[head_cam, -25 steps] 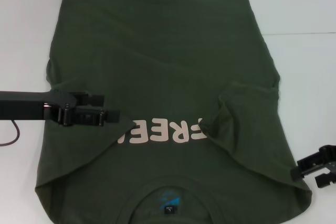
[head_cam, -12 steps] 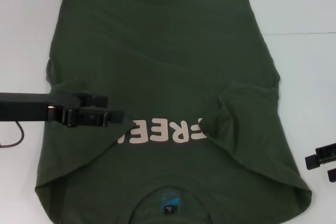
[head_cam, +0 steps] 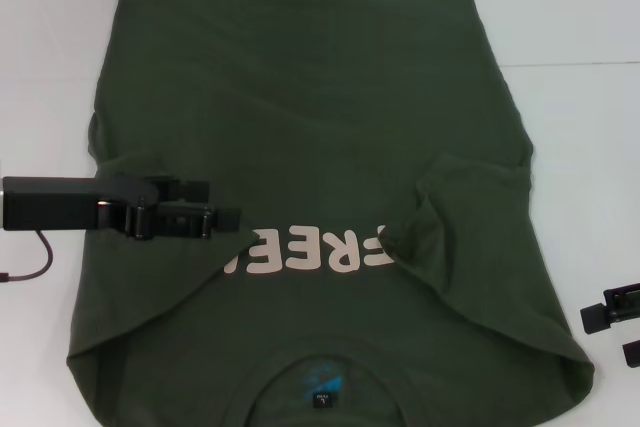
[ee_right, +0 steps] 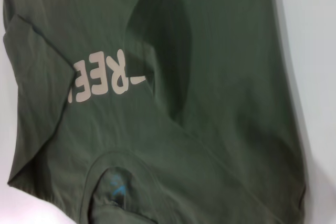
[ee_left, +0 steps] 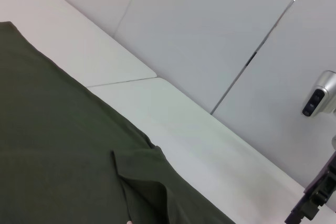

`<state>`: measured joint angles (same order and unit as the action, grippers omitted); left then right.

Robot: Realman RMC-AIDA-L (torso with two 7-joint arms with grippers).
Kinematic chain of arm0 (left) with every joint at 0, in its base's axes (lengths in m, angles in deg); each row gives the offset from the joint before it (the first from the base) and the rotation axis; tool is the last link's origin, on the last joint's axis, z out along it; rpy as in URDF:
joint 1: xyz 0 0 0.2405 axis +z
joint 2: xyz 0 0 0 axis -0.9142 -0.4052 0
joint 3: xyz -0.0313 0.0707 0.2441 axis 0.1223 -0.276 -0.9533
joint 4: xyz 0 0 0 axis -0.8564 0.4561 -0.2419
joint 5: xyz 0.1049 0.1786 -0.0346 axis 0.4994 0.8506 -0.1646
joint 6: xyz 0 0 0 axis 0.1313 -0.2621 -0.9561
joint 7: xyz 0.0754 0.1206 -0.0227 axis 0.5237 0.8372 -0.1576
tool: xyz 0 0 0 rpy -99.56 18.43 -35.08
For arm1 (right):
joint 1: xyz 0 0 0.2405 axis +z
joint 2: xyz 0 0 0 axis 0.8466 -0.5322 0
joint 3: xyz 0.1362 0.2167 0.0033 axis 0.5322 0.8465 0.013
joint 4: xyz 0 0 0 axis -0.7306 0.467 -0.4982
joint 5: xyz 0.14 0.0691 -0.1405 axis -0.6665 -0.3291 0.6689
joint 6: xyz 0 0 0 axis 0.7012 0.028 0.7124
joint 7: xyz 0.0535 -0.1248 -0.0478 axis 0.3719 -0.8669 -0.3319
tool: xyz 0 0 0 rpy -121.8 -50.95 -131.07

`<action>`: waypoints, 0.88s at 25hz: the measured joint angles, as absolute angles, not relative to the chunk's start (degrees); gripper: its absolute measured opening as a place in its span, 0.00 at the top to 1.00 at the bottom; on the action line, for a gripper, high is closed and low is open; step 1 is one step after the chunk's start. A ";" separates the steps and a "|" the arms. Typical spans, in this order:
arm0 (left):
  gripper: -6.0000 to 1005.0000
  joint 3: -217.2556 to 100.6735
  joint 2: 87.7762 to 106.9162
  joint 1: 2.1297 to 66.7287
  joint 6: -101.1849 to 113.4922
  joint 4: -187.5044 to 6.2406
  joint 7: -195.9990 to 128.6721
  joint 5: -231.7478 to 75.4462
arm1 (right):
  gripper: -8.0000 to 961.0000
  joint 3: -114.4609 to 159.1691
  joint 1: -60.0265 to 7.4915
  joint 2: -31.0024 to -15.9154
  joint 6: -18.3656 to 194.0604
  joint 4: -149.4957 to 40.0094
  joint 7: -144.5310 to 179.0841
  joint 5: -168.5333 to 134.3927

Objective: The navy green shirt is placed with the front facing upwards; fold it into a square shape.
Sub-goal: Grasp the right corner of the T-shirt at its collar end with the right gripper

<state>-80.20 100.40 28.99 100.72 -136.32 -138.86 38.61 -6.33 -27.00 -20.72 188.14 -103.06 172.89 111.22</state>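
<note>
Across the tabletop point(head_cam: 590, 17) centre lies the shirt point(head_cam: 320, 97), both sleeves folded inward. Left hand point(head_cam: 232, 204), fingers fully parted, holds nothing above the left fold; snagging could undo it. Right hand point(head_cam: 612, 325) near the right edge: open, empty.

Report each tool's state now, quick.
Left tool: open, over the folded-in sleeve of the navy green shirt, holding nothing.
Right tool: beside the shirt, open, holding nothing.

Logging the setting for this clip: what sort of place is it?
Probably a lab or test workstation: a plain white table, pale panelled walls, and only the navy green shirt laid out.
</note>
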 joint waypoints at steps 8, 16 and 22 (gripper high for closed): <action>0.05 -80.17 100.62 29.12 100.57 -136.33 -138.81 38.08 | 0.06 -7.70 -25.39 -20.31 187.38 -102.37 174.42 115.22; 0.05 -80.38 100.90 29.16 100.57 -136.33 -138.88 38.00 | 0.07 -8.30 -22.72 -22.81 185.85 -103.39 174.92 120.18; 0.05 -80.20 100.91 29.42 100.58 -136.33 -138.83 38.00 | 0.07 -9.14 -21.74 -23.37 184.32 -102.82 175.93 120.58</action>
<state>-80.20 100.91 29.42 100.58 -136.33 -138.83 38.00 -9.14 -21.74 -23.37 184.32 -102.82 175.93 120.58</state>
